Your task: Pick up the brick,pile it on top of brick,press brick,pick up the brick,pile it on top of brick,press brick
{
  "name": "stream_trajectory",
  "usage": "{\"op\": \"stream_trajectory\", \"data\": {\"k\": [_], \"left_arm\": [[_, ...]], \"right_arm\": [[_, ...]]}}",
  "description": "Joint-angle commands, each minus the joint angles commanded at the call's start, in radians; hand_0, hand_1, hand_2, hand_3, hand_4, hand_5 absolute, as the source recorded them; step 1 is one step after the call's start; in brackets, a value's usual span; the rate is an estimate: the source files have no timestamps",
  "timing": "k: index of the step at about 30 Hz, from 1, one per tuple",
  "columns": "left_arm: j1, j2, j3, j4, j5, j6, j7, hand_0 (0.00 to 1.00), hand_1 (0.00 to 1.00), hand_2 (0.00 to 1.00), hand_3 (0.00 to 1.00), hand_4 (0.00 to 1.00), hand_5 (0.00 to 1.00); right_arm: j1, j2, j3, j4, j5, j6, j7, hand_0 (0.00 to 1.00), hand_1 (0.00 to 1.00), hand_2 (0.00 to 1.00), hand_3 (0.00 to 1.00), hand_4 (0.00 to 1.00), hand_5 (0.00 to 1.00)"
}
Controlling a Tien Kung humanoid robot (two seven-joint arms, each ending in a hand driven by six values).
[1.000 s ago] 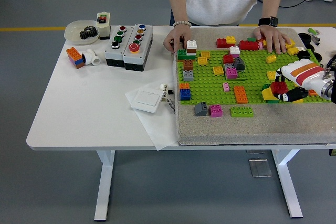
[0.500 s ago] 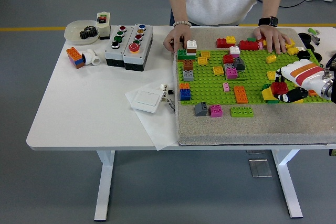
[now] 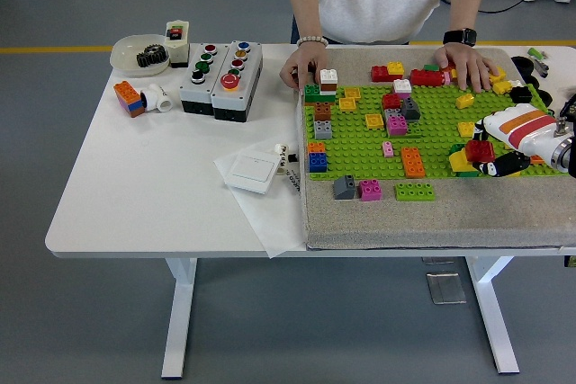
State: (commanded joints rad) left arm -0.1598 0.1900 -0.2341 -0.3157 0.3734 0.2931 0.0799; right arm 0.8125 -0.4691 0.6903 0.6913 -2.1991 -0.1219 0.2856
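Bowl point(image 3: 126, 49) holds a black gear point(image 3: 152, 57); baseplate point(image 3: 432, 128) carries bricks

- The worktop point(image 3: 135, 186) is smooth, matt white laminate
- The green baseplate point(image 3: 432, 137) is studded plastic with a slight sheen
- The mat point(image 3: 432, 218) beneath it looks like coarse grey-beige felt or carpet, rough and matt
- The red brick point(image 3: 479, 150) and its neighbours are glossy moulded plastic
- The right robot hand point(image 3: 504, 161) has a glossy white shell with orange stripes and black fingers
- The button boxes point(image 3: 220, 78) are matt grey plastic
- The sheet point(image 3: 270, 213) under the white switch looks like thin white paper
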Motion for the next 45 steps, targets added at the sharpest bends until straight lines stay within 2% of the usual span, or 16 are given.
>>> {"op": "stream_trajectory", "data": {"k": [1, 2, 7, 8, 17, 21, 25, 27, 29, 31, 35, 38, 39, 44, 45], "left_arm": [[0.000, 0.000, 0.000, 0.000, 0.000, 0.000, 0.000, 0.794, 0.802, 0.818, 0.643, 0.662, 0.653], [0.000, 0.000, 0.000, 0.000, 0.001, 0.000, 0.000, 0.794, 0.802, 0.818, 0.642, 0.661, 0.653], [0.001, 0.000, -0.002, 0.000, 0.003, -0.001, 0.001, 0.794, 0.802, 0.818, 0.642, 0.661, 0.653], [0.001, -0.001, -0.002, 0.000, 0.003, -0.001, 0.001, 0.794, 0.802, 0.818, 0.642, 0.661, 0.653], [0.005, -0.001, -0.003, 0.001, 0.005, -0.001, 0.002, 0.794, 0.802, 0.818, 0.643, 0.661, 0.652], [0.008, -0.001, -0.003, 0.001, 0.005, -0.001, 0.001, 0.794, 0.802, 0.818, 0.642, 0.660, 0.652], [0.013, -0.001, -0.007, 0.002, 0.013, -0.002, 0.003, 0.794, 0.802, 0.818, 0.642, 0.660, 0.652], [0.014, -0.001, -0.008, 0.003, 0.015, -0.002, 0.004, 0.792, 0.801, 0.817, 0.641, 0.660, 0.652], [0.016, -0.001, -0.011, 0.003, 0.020, -0.003, 0.005, 0.792, 0.801, 0.817, 0.641, 0.660, 0.652], [0.017, -0.001, -0.013, 0.003, 0.022, -0.003, 0.006, 0.792, 0.801, 0.817, 0.641, 0.660, 0.652], [0.018, -0.001, -0.013, 0.003, 0.025, -0.004, 0.007, 0.791, 0.801, 0.816, 0.642, 0.660, 0.653], [0.017, 0.000, -0.012, 0.003, 0.023, -0.003, 0.006, 0.791, 0.801, 0.816, 0.642, 0.660, 0.653], [0.017, 0.000, -0.012, 0.003, 0.023, -0.004, 0.006, 0.791, 0.801, 0.816, 0.641, 0.659, 0.653], [0.016, -0.001, -0.012, 0.003, 0.024, -0.004, 0.006, 0.791, 0.801, 0.816, 0.641, 0.659, 0.653], [0.016, -0.001, -0.012, 0.003, 0.024, -0.004, 0.006, 0.791, 0.799, 0.815, 0.641, 0.660, 0.652]], "right_arm": [[0.000, 0.001, 0.001, 0.000, 0.000, -0.001, 0.000, 0.611, 0.590, 0.635, 0.623, 0.791, 0.323], [0.000, 0.001, 0.001, 0.000, 0.000, -0.002, 0.000, 0.619, 0.621, 0.704, 0.704, 0.842, 0.331], [-0.001, 0.001, 0.002, -0.001, 0.000, -0.008, -0.001, 0.619, 0.621, 0.704, 0.704, 0.842, 0.331], [-0.002, 0.001, 0.002, -0.001, 0.001, -0.010, -0.001, 0.636, 0.653, 0.738, 0.816, 0.892, 0.324], [-0.008, -0.005, 0.013, 0.007, 0.000, -0.020, 0.001, 0.643, 0.658, 0.746, 0.828, 0.907, 0.316], [-0.021, -0.016, 0.032, 0.033, -0.008, -0.013, -0.003, 0.644, 0.658, 0.751, 0.838, 0.934, 0.312], [-0.057, -0.035, 0.082, 0.095, -0.017, -0.002, -0.012, 0.644, 0.658, 0.751, 0.838, 0.934, 0.312], [-0.069, -0.043, 0.096, 0.113, -0.017, 0.000, -0.015, 0.655, 0.665, 0.758, 0.847, 0.965, 0.319], [-0.105, -0.062, 0.143, 0.171, -0.008, 0.003, -0.024, 0.655, 0.665, 0.758, 0.847, 0.965, 0.319], [-0.124, -0.070, 0.168, 0.203, 0.005, 0.005, -0.031, 0.655, 0.665, 0.758, 0.847, 0.965, 0.319], [-0.187, -0.087, 0.253, 0.283, 0.098, 0.002, -0.056, 0.673, 0.672, 0.761, 0.837, 0.973, 0.335], [-0.235, -0.099, 0.309, 0.354, 0.187, -0.020, -0.092, 0.673, 0.672, 0.761, 0.837, 0.973, 0.335], [-0.243, -0.101, 0.318, 0.369, 0.203, -0.022, -0.098, 0.656, 0.657, 0.716, 0.762, 0.934, 0.324], [-0.267, -0.111, 0.327, 0.426, 0.240, -0.023, -0.111, 0.656, 0.657, 0.716, 0.762, 0.934, 0.324], [-0.274, -0.110, 0.326, 0.439, 0.242, -0.018, -0.113, 0.613, 0.615, 0.653, 0.629, 0.886, 0.328]]}}
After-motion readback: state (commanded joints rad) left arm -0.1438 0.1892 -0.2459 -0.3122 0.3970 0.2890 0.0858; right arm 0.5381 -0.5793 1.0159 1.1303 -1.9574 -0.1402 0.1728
